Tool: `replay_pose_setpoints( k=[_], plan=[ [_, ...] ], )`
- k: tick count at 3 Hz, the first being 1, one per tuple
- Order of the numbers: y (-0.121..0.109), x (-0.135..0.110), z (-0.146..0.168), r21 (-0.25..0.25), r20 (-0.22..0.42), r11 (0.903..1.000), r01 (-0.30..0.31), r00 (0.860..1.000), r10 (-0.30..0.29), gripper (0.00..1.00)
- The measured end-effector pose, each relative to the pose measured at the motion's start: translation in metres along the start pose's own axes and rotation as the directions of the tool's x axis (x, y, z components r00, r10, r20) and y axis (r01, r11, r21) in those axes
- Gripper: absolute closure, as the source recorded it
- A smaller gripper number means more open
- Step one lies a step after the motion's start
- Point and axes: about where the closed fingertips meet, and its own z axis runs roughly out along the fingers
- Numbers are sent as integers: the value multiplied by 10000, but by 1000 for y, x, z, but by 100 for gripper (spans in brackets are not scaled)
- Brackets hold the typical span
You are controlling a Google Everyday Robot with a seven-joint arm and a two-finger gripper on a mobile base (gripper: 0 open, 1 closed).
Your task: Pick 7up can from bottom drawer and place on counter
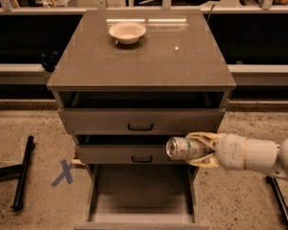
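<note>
1. The 7up can [182, 148] is lying on its side up in the air, not touching any drawer.
2. Its long way is running left to right. Its round silver end is pointing left, and its other end is sitting inside the gripper [198, 148].
3. The gripper is squeezing the can. One finger [201, 137] is pressing along the top of it and another is pressing along the bottom.
4. The gripper is hanging in front of the right part of the middle drawer [120, 153]. Its white arm [249, 153] is reaching in from the right side.
5. The can is hovering above the bottom drawer [141, 190], over its right back corner. That drawer is standing pulled out toward us, and its plain grey floor is showing.
6. The top drawer [140, 120] is sitting a little way out too, with a dark gap showing above it.
7. The counter [144, 56] is shining a bit under the lights. A white bowl [127, 32] is resting on it near the back, left of the middle, well apart from the can.
8. The floor [29, 128] is looking speckled and sandy. A blue X mark [64, 172] is sticking to it left of the cabinet, and a black bar [22, 173] is lying farther left.
9. Behind the cabinet, a pale ledge [19, 71] is running across a dark wall.
</note>
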Motion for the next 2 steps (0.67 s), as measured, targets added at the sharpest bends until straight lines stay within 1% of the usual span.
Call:
replay_pose_setpoints(
  k=[1, 2],
  plan=[
    [-69, -37, -19, 604, -16, 9948, 822, 9966, -822, 100],
    [-101, -49, -27, 851, 140, 9881, 1278, 9915, -1294, 100]
  ],
)
